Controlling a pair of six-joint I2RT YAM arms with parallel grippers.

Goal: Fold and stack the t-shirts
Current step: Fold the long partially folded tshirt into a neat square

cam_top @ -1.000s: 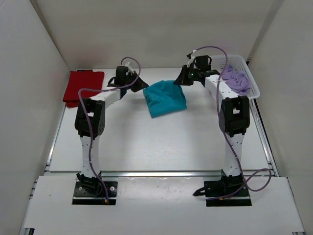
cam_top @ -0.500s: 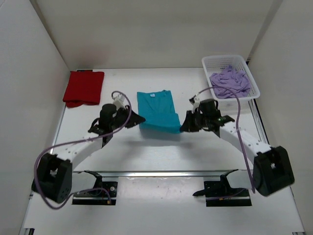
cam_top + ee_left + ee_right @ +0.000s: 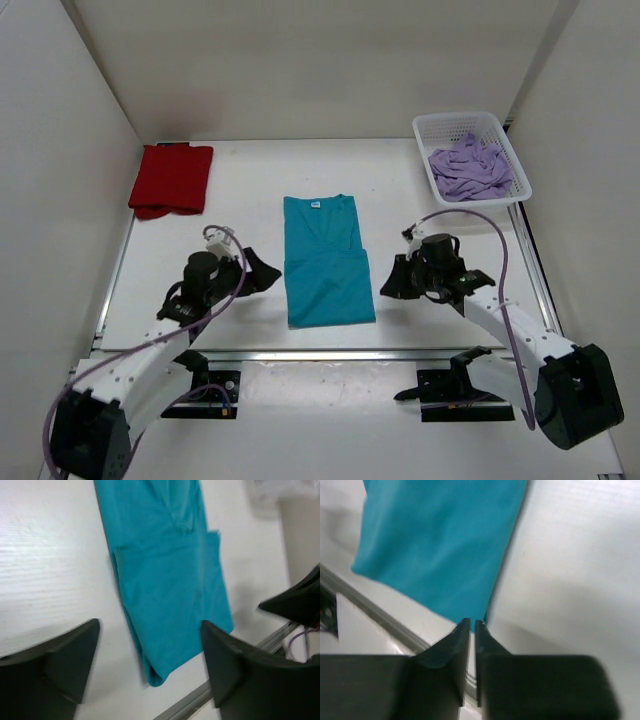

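The teal t-shirt (image 3: 325, 262) lies flat and lengthwise in the middle of the table, its white tag at the far end. My left gripper (image 3: 268, 268) is open beside its near left edge; in the left wrist view its jaws (image 3: 150, 625) stand wide over the shirt's near left corner (image 3: 165, 570), holding nothing. My right gripper (image 3: 388, 288) is nearly shut at the near right corner, holding nothing. The red t-shirt (image 3: 170, 178) lies folded at the back left. The lavender t-shirt (image 3: 470, 168) is crumpled in the basket.
The white lattice basket (image 3: 432, 122) stands at the back right corner. A metal rail (image 3: 320, 353) runs along the table's near edge, just past the teal shirt's hem. White walls enclose the table on the left, back and right.
Both arms pulled back toward the near edge, drawing the bunched teal shirt out flat. The left gripper opened and let go of its corner. The right gripper let go too and is closing again.
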